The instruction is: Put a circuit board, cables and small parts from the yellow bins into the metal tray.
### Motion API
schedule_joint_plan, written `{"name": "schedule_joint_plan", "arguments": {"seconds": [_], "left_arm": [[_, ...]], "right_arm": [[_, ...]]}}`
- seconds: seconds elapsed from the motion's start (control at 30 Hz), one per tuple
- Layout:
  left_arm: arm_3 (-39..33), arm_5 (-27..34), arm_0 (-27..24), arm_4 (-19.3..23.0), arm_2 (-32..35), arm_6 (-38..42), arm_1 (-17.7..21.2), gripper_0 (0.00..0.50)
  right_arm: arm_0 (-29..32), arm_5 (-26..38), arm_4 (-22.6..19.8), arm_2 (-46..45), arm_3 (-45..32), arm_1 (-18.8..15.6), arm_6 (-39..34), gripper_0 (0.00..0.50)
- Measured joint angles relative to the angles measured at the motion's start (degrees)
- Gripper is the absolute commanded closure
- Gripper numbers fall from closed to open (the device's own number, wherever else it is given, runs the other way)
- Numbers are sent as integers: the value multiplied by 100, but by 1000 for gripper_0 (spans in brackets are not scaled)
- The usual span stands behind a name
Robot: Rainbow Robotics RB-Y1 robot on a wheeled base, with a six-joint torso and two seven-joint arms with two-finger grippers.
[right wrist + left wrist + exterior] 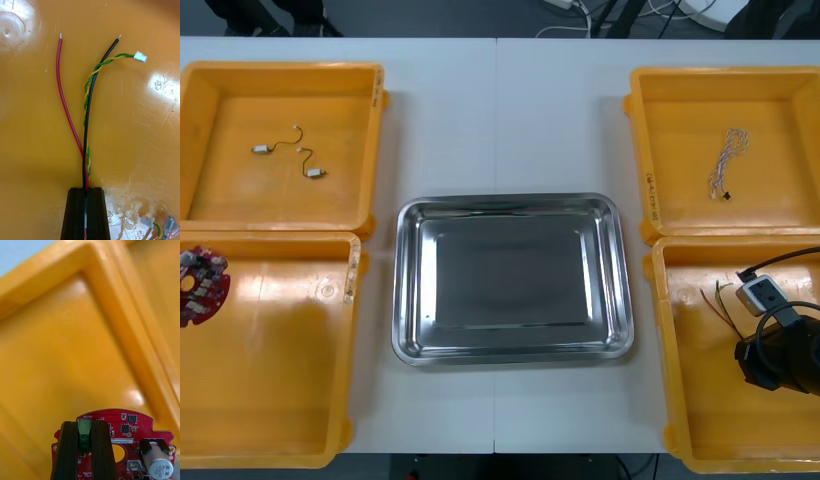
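My right gripper (86, 189) is low in the near right yellow bin (680, 400), shut on a bundle of cables. A red cable (63, 93), a black cable (90, 105) and a twisted yellow and green cable (100, 66) with a white plug (140, 56) run out from the fingertips across the bin floor. My left gripper (84, 422) is shut on a green part of the round red circuit board (123, 427), over the near left bin (280, 400). The board (200, 285) sits at that bin's left edge. The shiny metal tray (410, 300) lies between the bins.
The far left bin (210, 90) holds two small metal parts (260, 148) each with its own thin wire. A twisted blue and white cable (728, 160) lies in the far right bin (780, 90). More cable ends with plugs (148, 221) lie beside the right fingers.
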Motion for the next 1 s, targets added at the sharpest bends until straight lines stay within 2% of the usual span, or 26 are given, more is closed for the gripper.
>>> {"name": "schedule_joint_plan", "arguments": {"seconds": [0.23, 0.63, 0.77, 1.0], "left_arm": [[-47, 3, -623, 384, -721, 0, 151, 500], [-49, 5, -1409, 396, -2545, 0, 152, 500], [-49, 6, -1632, 199, -3065, 0, 132, 500], [121, 6, -1988, -339, -3840, -5, -129, 500]], "right_arm": [[-88, 254, 44, -9, -36, 7, 0, 500], [-343, 2167, 78, -463, -763, 37, 0, 500], [-448, 2736, -8, -731, -1037, 40, 0, 500], [-698, 3567, -581, -1275, -1249, 56, 0, 500]]}}
